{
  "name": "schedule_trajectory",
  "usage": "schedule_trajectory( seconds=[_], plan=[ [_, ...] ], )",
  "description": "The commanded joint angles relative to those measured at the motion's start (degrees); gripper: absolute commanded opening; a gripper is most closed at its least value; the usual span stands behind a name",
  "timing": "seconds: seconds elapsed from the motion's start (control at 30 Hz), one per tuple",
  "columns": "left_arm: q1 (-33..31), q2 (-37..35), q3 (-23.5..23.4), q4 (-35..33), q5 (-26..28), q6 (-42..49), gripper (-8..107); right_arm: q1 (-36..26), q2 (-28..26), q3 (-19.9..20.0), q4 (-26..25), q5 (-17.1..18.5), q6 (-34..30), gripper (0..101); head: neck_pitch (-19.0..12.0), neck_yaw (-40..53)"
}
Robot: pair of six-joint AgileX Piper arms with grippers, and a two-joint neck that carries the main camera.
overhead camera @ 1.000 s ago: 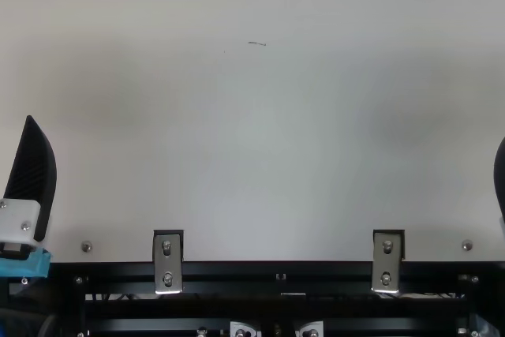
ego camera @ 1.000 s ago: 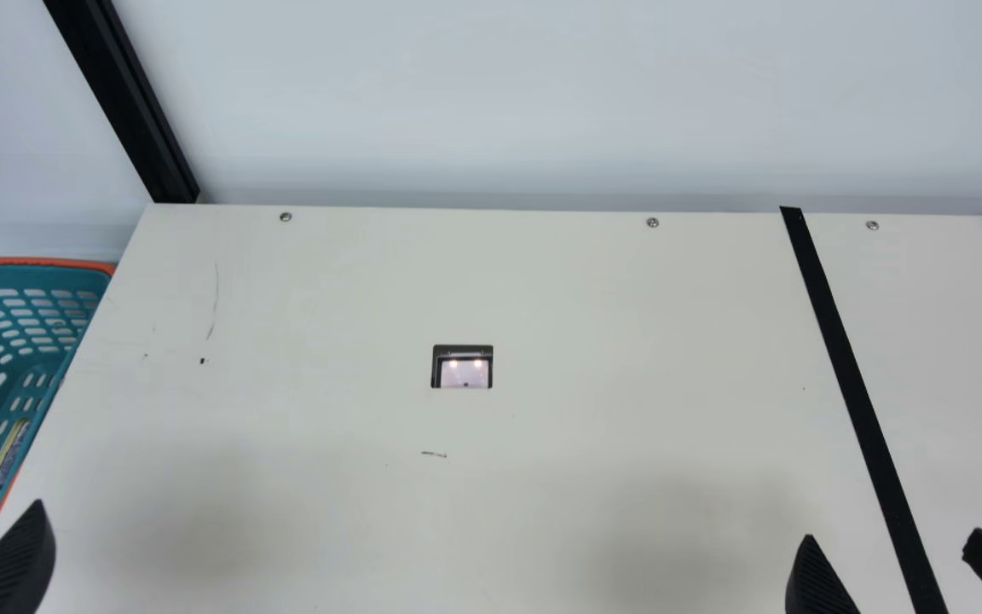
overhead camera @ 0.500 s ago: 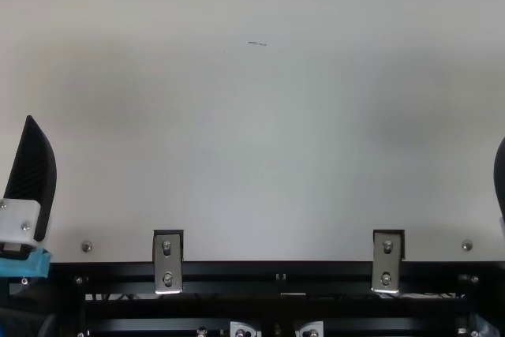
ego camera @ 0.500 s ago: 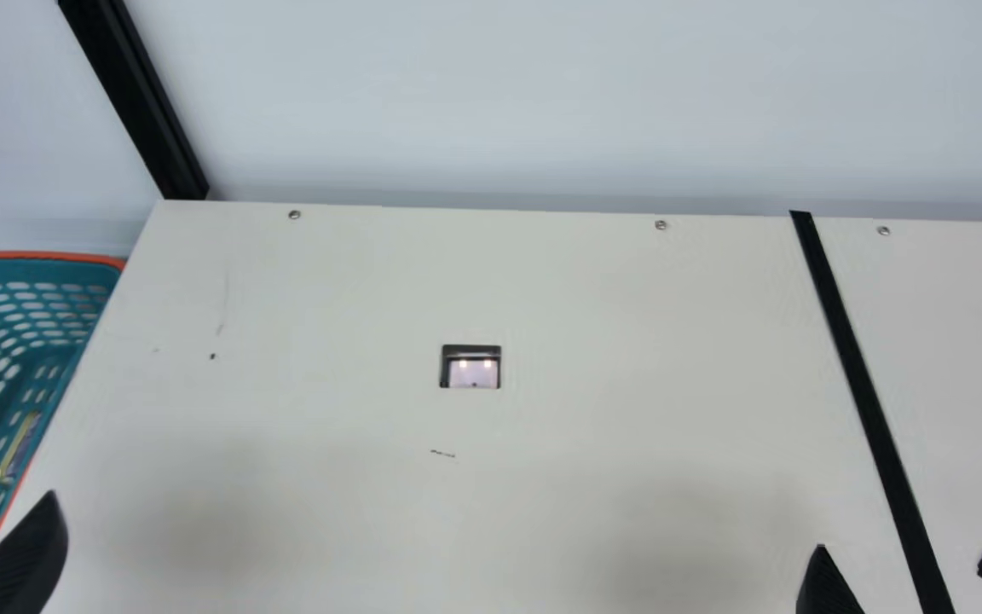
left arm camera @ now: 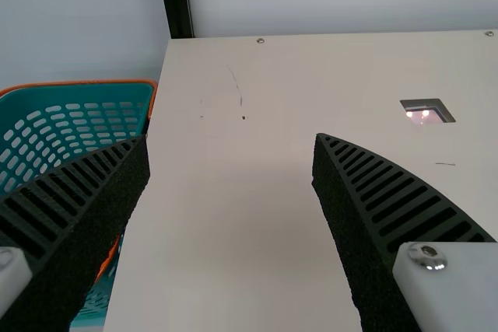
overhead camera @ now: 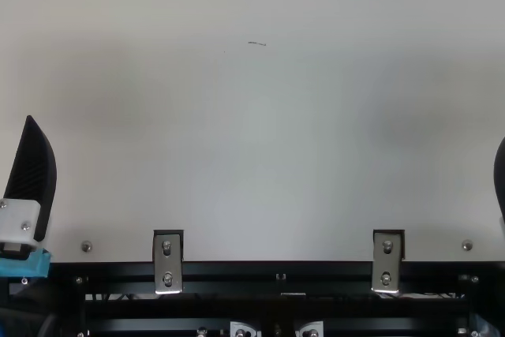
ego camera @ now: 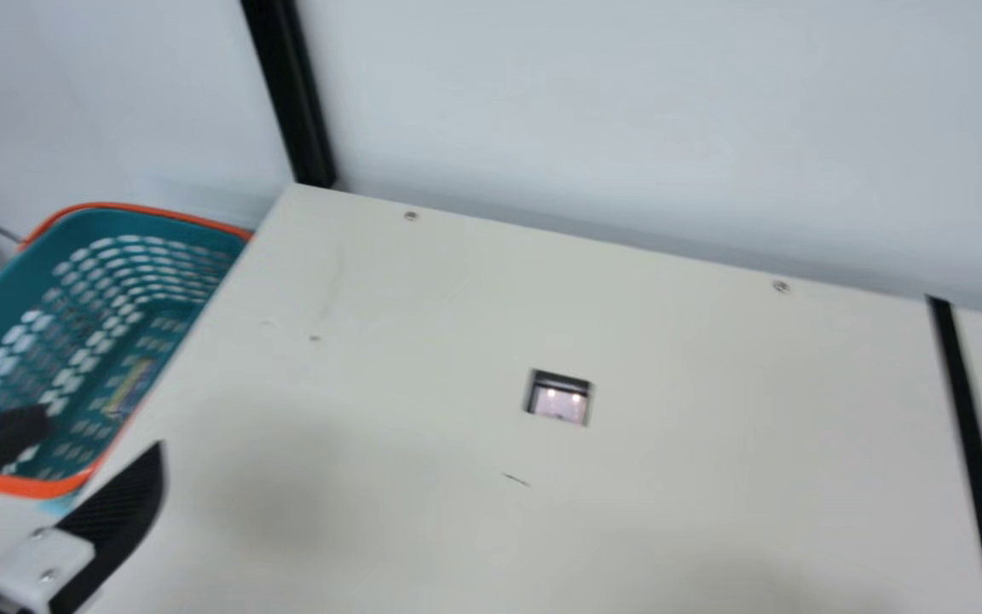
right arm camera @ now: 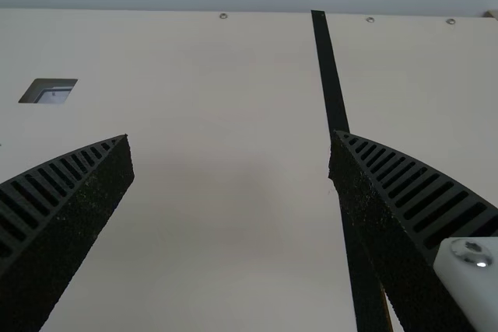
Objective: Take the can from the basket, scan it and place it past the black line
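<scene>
Step in hand, as judged: retrieval, ungrasped. A blurred item, probably the can (ego camera: 129, 388), lies in the basket (ego camera: 39, 488) beside the worktop's (ego camera: 423, 341) left edge. Left gripper (left arm camera: 232, 141) and right gripper (right arm camera: 231, 138): fingers apart, nothing between. Next move requires the left positioned above the item, then lowered.

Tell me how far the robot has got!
Nothing looks done yet: a small, blurry yellow-and-purple thing, maybe the can, lies in the teal plastic basket. Nothing is in hand: the left gripper and right gripper are open and empty. Left to do: take the can out, scan it, probably at the small square window, and place it past the long black line.
</scene>
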State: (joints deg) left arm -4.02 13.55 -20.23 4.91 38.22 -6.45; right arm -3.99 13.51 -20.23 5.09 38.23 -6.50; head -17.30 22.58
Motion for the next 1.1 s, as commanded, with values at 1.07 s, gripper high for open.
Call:
schedule_trajectory(
  seconds=[1.07],
  plan=[
    [-0.53, 2.35, -2.21, 0.74, -0.99, -0.31, 90, 0.00, 0.00, 0.00, 0.00, 0.00, 0.00, 101, -5.45, 25.51]
  ],
)
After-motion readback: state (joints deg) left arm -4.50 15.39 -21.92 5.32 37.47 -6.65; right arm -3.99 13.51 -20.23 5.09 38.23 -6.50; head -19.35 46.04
